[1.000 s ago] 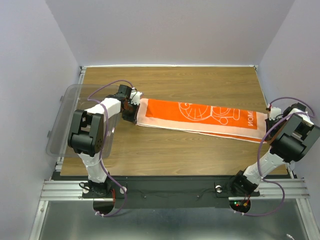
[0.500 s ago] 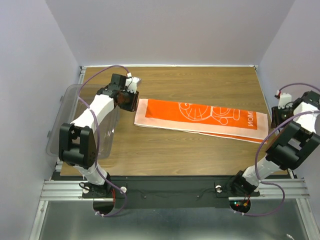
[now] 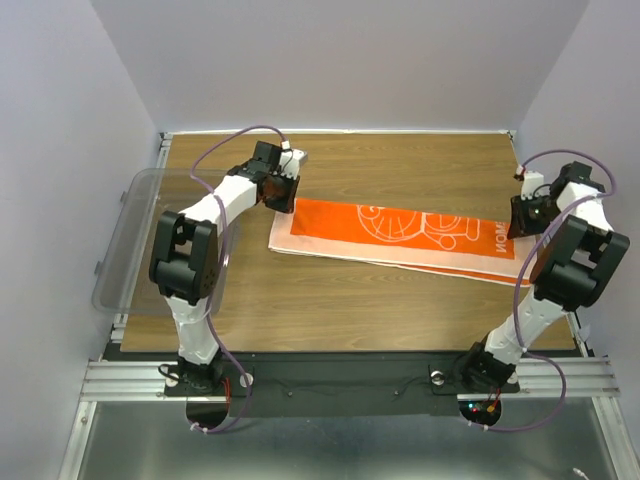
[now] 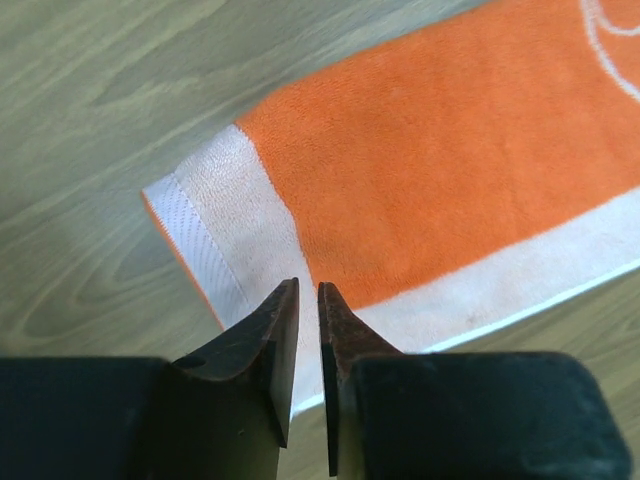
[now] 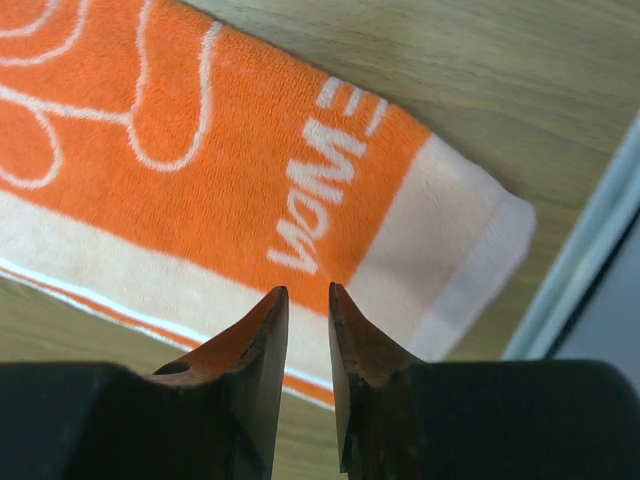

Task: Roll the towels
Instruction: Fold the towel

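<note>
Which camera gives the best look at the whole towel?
Top external: the towel lies flat with both ends in frame. The left wrist view shows only its white-bordered left end, and the right wrist view only its lettered right end.

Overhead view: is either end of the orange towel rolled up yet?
No, the towel lies flat and stretched out across the table, with both short ends unrolled.

Wood table (image 3: 340, 300) w/ lavender walls (image 3: 340, 60)
</note>
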{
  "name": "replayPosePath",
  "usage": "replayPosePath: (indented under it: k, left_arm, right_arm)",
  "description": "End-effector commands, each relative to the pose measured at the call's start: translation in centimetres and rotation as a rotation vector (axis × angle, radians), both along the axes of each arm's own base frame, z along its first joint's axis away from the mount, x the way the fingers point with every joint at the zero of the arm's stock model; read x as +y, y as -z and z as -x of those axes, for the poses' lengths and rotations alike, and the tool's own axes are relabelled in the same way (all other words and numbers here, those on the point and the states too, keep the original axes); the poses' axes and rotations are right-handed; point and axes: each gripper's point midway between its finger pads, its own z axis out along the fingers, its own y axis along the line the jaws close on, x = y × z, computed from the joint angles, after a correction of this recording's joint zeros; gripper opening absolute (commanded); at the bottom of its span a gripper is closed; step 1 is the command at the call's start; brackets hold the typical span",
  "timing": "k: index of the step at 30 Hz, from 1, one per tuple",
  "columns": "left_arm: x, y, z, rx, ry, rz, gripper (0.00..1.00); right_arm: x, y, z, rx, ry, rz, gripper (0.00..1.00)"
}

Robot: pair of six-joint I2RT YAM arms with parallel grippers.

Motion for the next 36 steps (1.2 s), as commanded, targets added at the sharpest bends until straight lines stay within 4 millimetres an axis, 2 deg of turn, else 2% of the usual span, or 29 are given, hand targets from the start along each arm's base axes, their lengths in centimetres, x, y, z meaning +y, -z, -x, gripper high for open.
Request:
replayPosePath:
  k: [1,5,9,12,14,15,16,17,19,20,21,23,24,26,27,28,29,31,34,35,36]
  left_arm:
    - [0.0,0.4,-2.3,-0.036,-0.051,0.005,0.24]
    - [-0.3,3.1,-3.8,-0.014,-0.070,-0.004,0.23]
    - [0.1,4.9,-5.2,-0.017,-0.095,-0.030,0.20]
    - [0.4,5.6,-6.2,-0.017,-0.106,-0.045,0.19]
    - [0.8,5.7,-7.0,-0.026,-0.112,-0.054,0.19]
    - [0.8,5.5,-8.1,-0.046,-0.117,-0.061,0.19]
    - [0.9,5.5,-8.8,-0.052,-0.120,-0.066,0.19]
    - [1.0,5.4,-9.5,-0.062,-0.123,-0.071,0.19]
    - [1.0,5.0,-12.1,-0.099,-0.131,-0.078,0.20]
    - [1.0,4.9,-13.0,-0.108,-0.129,-0.079,0.21]
    - [0.3,4.2,-15.1,-0.137,-0.117,-0.056,0.22]
    - [-0.3,3.8,-16.1,-0.129,-0.090,-0.026,0.25]
    - [-0.9,2.6,-17.7,-0.167,-0.083,-0.003,0.26]
    - [-1.3,1.3,-18.4,-0.193,-0.067,0.009,0.31]
    - [-1.6,-0.3,-18.9,-0.228,-0.059,0.027,0.33]
    - [-1.6,-1.3,-19.0,-0.249,-0.057,0.035,0.34]
    - [-1.6,-2.0,-19.0,-0.263,-0.057,0.039,0.35]
    - [-1.4,-4.2,-18.3,-0.294,-0.057,0.047,0.37]
    - [-1.3,-6.2,-16.2,-0.298,-0.045,0.069,0.38]
    - [-1.4,-6.4,-15.5,-0.293,-0.038,0.083,0.38]
    - [-1.8,-7.0,-13.9,-0.284,-0.006,0.112,0.38]
  right_arm:
    - [-0.5,0.7,-2.2,-0.028,0.021,0.008,0.28]
    - [-0.4,4.3,-2.0,0.033,0.011,0.027,0.27]
    - [0.0,7.5,0.0,0.120,0.001,0.027,0.25]
    - [0.2,8.8,1.6,0.167,-0.022,0.041,0.25]
    - [0.9,9.8,3.3,0.212,-0.037,0.033,0.25]
    - [1.3,10.1,4.0,0.233,-0.057,0.034,0.24]
    - [2.0,10.1,4.6,0.243,-0.082,0.039,0.24]
    - [3.1,10.8,6.1,0.280,-0.105,0.028,0.24]
    - [5.1,10.8,7.6,0.319,-0.177,0.019,0.23]
    - [5.9,10.3,8.3,0.330,-0.198,0.013,0.23]
    - [7.1,10.4,9.2,0.349,-0.218,-0.008,0.23]
    - [9.2,9.8,9.8,0.356,-0.271,-0.030,0.23]
    - [10.8,9.4,10.9,0.386,-0.301,-0.084,0.23]
    - [13.5,9.0,12.3,0.429,-0.372,-0.129,0.23]
    - [15.4,8.2,13.4,0.453,-0.431,-0.174,0.23]
    - [16.2,7.7,13.7,0.452,-0.458,-0.195,0.24]
    - [16.7,7.1,13.7,0.444,-0.474,-0.215,0.24]
    - [18.2,4.3,13.8,0.431,-0.518,-0.306,0.25]
    - [19.2,1.7,12.0,0.364,-0.539,-0.368,0.25]
    - [19.0,0.6,10.2,0.305,-0.536,-0.350,0.25]
    - [19.0,0.2,9.5,0.282,-0.521,-0.348,0.26]
